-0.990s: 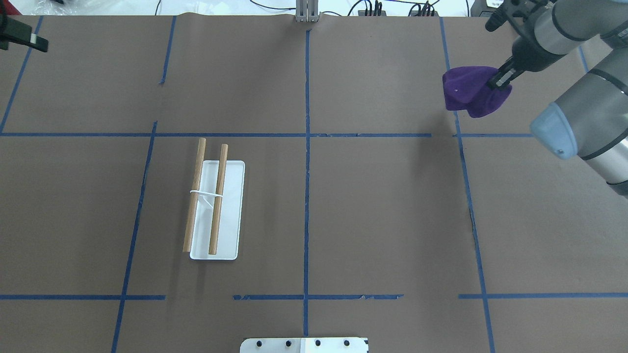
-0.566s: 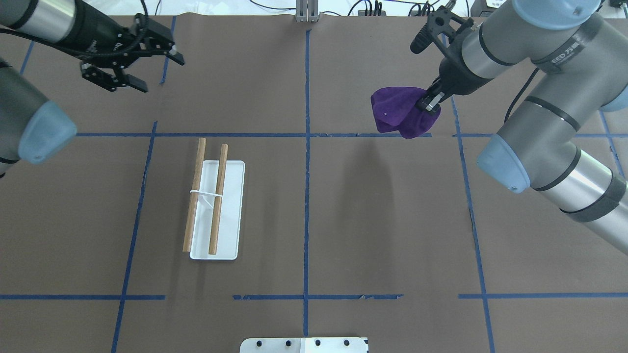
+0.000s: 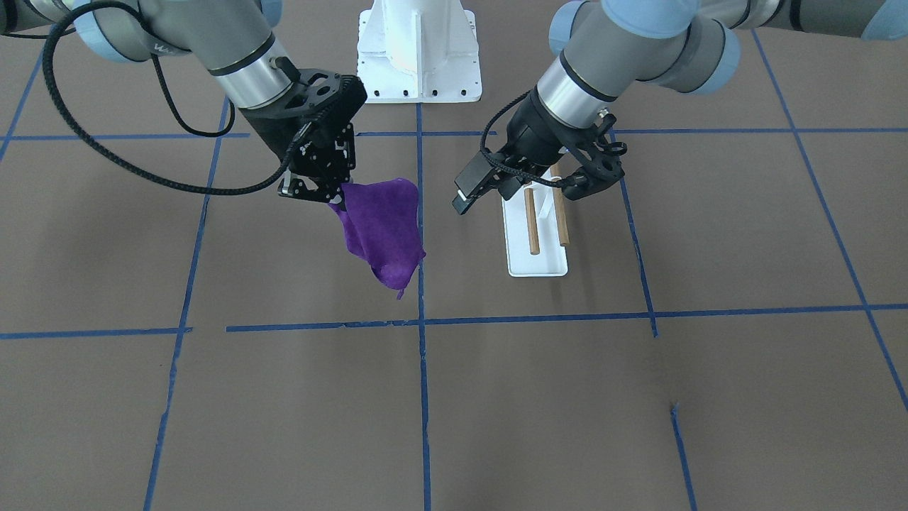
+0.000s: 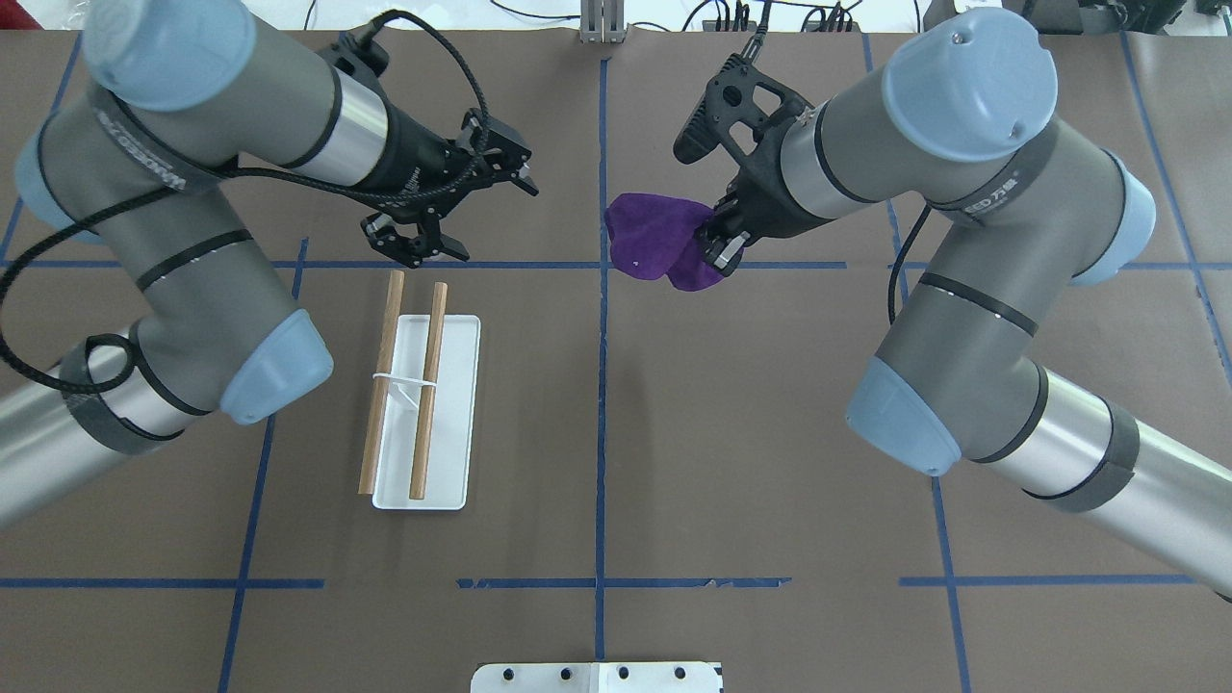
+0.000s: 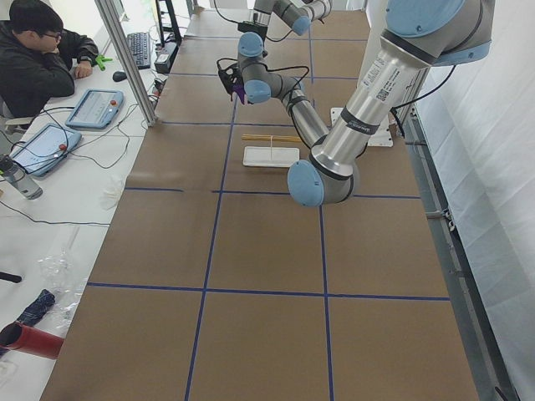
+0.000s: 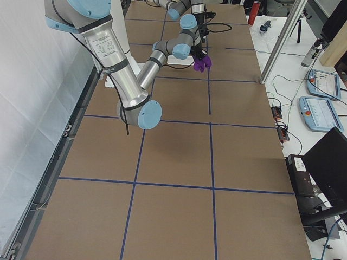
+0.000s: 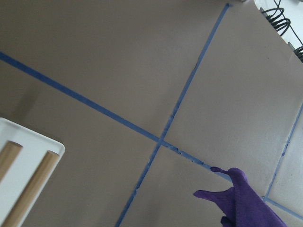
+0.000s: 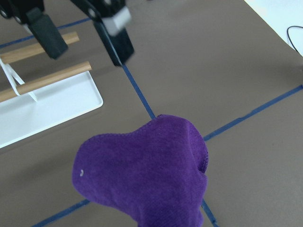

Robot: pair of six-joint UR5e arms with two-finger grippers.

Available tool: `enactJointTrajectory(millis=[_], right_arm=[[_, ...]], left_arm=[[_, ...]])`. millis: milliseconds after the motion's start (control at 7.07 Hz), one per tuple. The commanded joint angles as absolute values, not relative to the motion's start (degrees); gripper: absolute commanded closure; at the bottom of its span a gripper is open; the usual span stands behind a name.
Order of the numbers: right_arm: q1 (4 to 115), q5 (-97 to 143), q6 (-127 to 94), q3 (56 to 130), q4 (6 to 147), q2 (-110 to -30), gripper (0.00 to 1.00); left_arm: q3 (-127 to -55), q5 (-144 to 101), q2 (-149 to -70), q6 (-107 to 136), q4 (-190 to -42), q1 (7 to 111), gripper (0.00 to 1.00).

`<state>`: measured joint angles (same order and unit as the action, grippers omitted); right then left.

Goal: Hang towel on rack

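We find the bench [image 4: 770, 433] bare between the rack [image 4: 452, 404] and the towel [image 4: 654, 241], crossed only by flat tape lines. The left claw [image 4: 489, 219] hangs spread above the rack's far end (or just past it, the views disagree), barring descent there. The towel, dangling from the clamped right claw [image 4: 717, 250], fills the air at the centre line.

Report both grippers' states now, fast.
Left gripper: open, holding nothing.
Right gripper: closed on the small soft purple cloth towel.
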<state>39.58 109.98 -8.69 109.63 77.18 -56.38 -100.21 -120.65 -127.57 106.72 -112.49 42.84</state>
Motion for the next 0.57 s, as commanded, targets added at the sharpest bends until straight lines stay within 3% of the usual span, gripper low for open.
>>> enactJointTrajectory(millis=[0,424], right_arm=[[35.0,103.8,-11.7,112.6,77.2,-56.2,1.00],[32.7,101.3,-11.9,113.8,77.2,-56.2,1.00]], left_arm=[[-98.8,-119.9,-128.8,109.5,-112.5,41.5,0.00],[-97.8,-120.0,-129.9,111.8,-112.6,41.3,0.00]])
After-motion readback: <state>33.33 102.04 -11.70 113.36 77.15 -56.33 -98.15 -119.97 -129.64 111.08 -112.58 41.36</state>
